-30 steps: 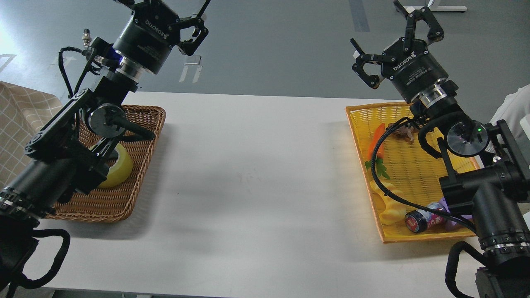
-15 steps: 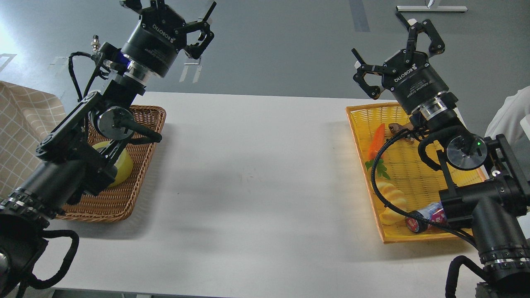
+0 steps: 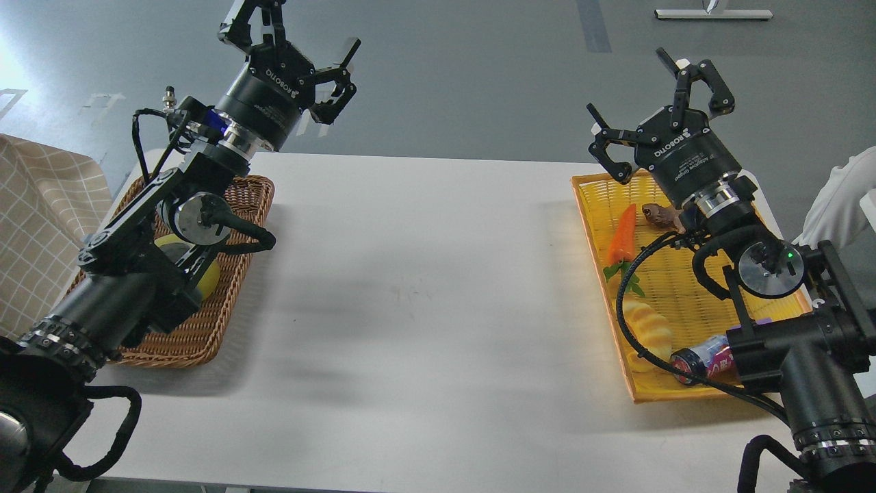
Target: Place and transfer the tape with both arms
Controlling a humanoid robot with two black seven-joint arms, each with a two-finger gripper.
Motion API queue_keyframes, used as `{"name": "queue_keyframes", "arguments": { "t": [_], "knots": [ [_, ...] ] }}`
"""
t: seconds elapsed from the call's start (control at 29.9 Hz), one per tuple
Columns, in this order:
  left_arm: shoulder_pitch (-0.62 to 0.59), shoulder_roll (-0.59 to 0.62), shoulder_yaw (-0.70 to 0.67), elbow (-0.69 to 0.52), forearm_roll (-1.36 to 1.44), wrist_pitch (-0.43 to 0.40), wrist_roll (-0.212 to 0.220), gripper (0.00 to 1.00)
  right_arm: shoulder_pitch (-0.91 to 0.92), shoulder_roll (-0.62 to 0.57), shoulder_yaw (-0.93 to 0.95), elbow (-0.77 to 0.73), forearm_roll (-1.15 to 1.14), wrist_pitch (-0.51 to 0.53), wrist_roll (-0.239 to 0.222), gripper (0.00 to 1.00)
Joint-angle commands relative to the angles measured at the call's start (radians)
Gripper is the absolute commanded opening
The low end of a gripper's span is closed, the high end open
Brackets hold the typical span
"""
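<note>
The yellow tape roll [image 3: 209, 275] lies in the brown wicker basket [image 3: 239, 205] at the left, mostly hidden behind my left arm. My left gripper [image 3: 291, 48] is open and empty, raised high above the basket's far end. My right gripper [image 3: 653, 103] is open and empty, raised above the far end of the yellow basket [image 3: 684, 287] at the right.
The yellow basket holds a toy carrot [image 3: 621, 236], a small brown toy [image 3: 660, 216], a yellow ridged croissant-like toy [image 3: 647, 329] and a small bottle [image 3: 698, 359] lying down. A checked cloth [image 3: 34, 226] sits at the far left. The white table [image 3: 424, 287] spans between the baskets.
Both arms have dropped lower in view and moved slightly right. The left arm now covers more of the tape. Both grippers have stayed open.
</note>
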Motion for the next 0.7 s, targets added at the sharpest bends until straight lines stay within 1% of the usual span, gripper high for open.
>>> {"name": "queue_keyframes", "arguments": {
  "t": [0.0, 0.27, 0.67],
  "knots": [
    [0.0, -0.018, 0.054, 0.047, -0.001, 0.0, 0.0, 0.98, 0.001, 0.001, 0.002, 0.009, 0.001, 0.0, 0.001, 0.99],
    [0.0, -0.015, 0.099, 0.053, 0.002, 0.0, 0.0, 0.98, 0.003, 0.007, 0.011, 0.012, 0.002, 0.0, 0.001, 0.99],
    [0.006, -0.009, 0.099, 0.038, 0.002, 0.0, -0.002, 0.98, 0.004, 0.009, 0.011, 0.013, 0.002, 0.0, 0.001, 0.99]
  ]
}}
